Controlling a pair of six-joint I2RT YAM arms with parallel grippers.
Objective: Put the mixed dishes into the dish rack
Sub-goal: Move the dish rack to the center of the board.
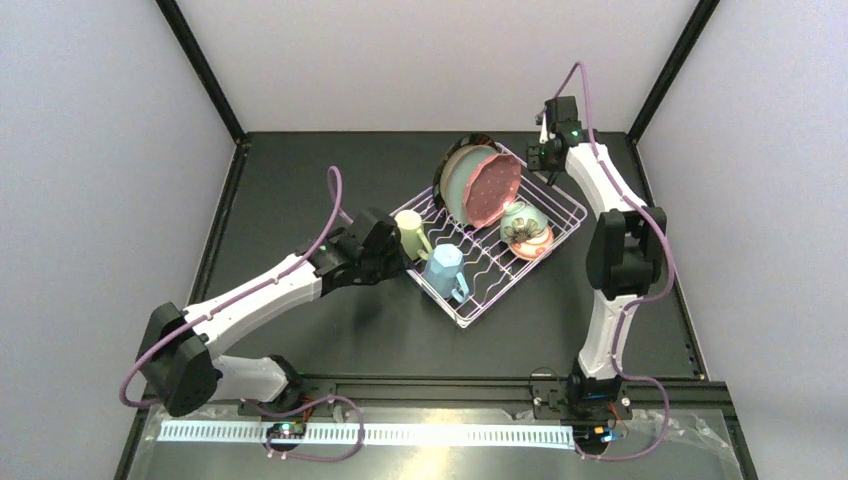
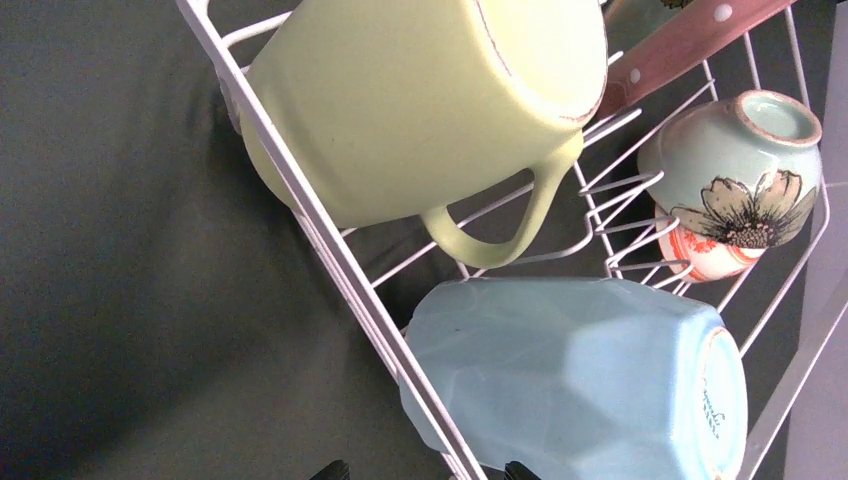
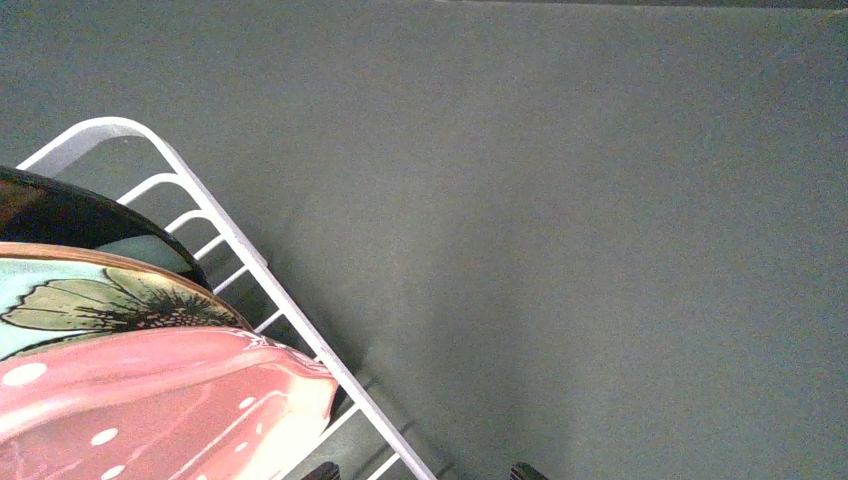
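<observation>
The white wire dish rack [image 1: 560, 215] holds all the dishes. The black plate, the teal flower plate [image 1: 462, 185] and the pink dotted plate [image 1: 492, 190] stand on edge at its far end. The mint bowl [image 1: 520, 222] lies upside down on the red-orange bowl [image 1: 535, 245]. The cream mug [image 1: 410, 232] and the blue mug [image 1: 445, 270] lie at the near left side. My left gripper [image 1: 393, 250] is open and empty beside the cream mug; in the left wrist view its fingertips [image 2: 330, 469] straddle the rack rim [image 2: 330, 250]. My right gripper [image 1: 541, 158] is open and empty over the rack's far corner.
The left wrist view shows the cream mug [image 2: 420, 100], the blue mug [image 2: 580, 380], the mint bowl [image 2: 740, 160] and the red-orange bowl [image 2: 700, 258]. The right wrist view shows the pink plate [image 3: 150, 400], the teal plate [image 3: 110, 300], the rack rim [image 3: 250, 262] and dark table [image 3: 600, 200].
</observation>
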